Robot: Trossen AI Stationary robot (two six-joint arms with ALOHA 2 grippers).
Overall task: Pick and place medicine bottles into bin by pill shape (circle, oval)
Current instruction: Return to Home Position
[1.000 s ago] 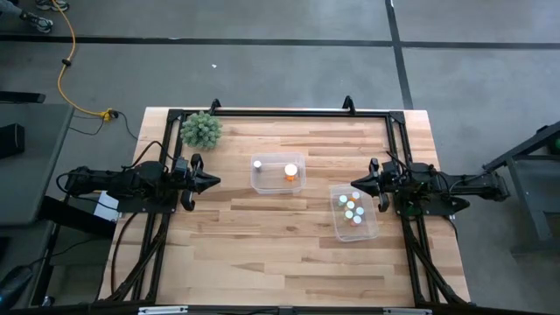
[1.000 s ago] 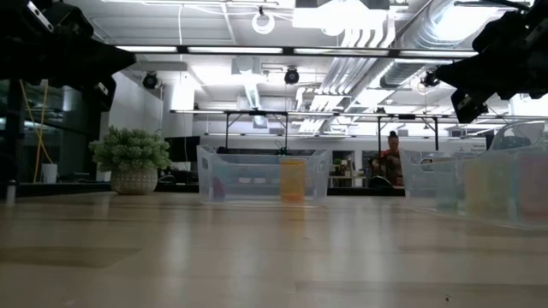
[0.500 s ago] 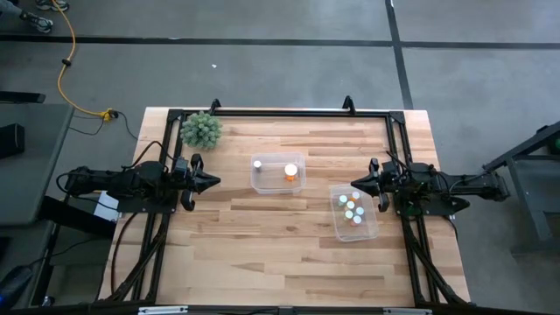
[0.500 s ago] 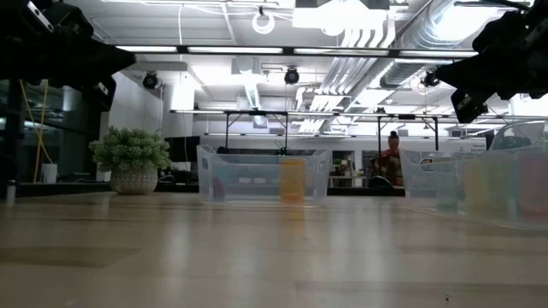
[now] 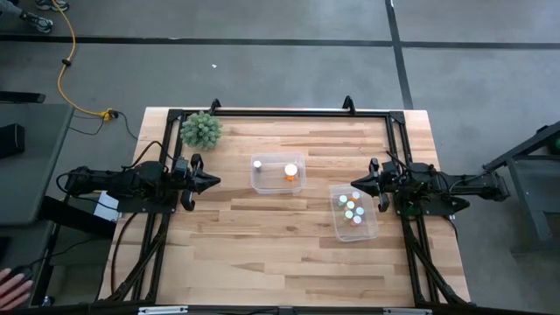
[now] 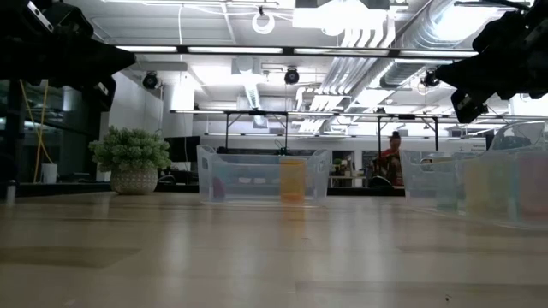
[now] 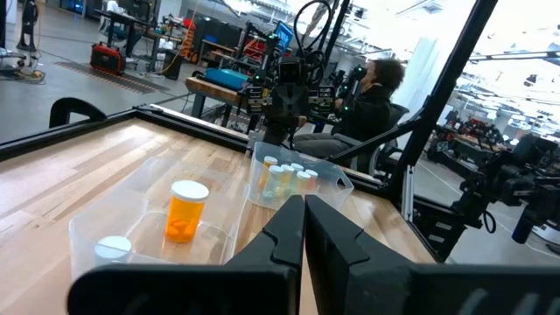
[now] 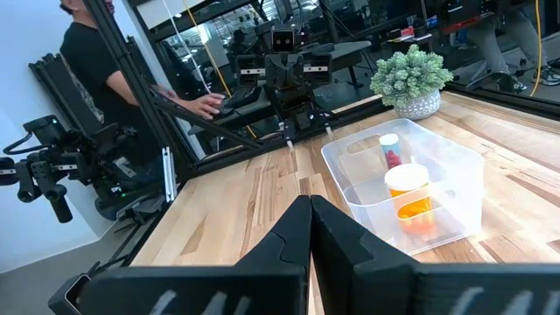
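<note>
Near the plant (image 5: 201,129), in the high view, the left gripper (image 5: 210,181) is hovering at the edge of the table (image 5: 262,271). The right gripper (image 5: 357,184) is hovering well apart from the plant, at the opposite edge. Two medicine bottles (image 5: 290,171) are standing in the first clear bin (image 5: 271,184), beside the plant. Six more are standing in the second clear bin (image 5: 359,232), farther from the plant. Every cap is showing as a round disc, so each long axis is running vertically, cap upward.

In the low view, both arms are hanging above the table top, clear of the bin walls. An orange bottle (image 6: 292,180) is standing upright in the first clear bin, on the side away from the plant.

In the left wrist view, the left gripper's fingers (image 7: 280,238) are pressing together with nothing between them. The orange bottle is standing upright; its neighbour is showing little more than a white cap.

In the right wrist view, the right gripper's fingers (image 8: 293,234) are likewise meeting on nothing. Both bottles in front of the plant are standing cap-up.

Procedure, as judged: the sorting is looking complete and the homing nearly finished. Retract each arm level, fingers together, without dipping toward either bin, so that no wall is nudged and no upright bottle tipped.
</note>
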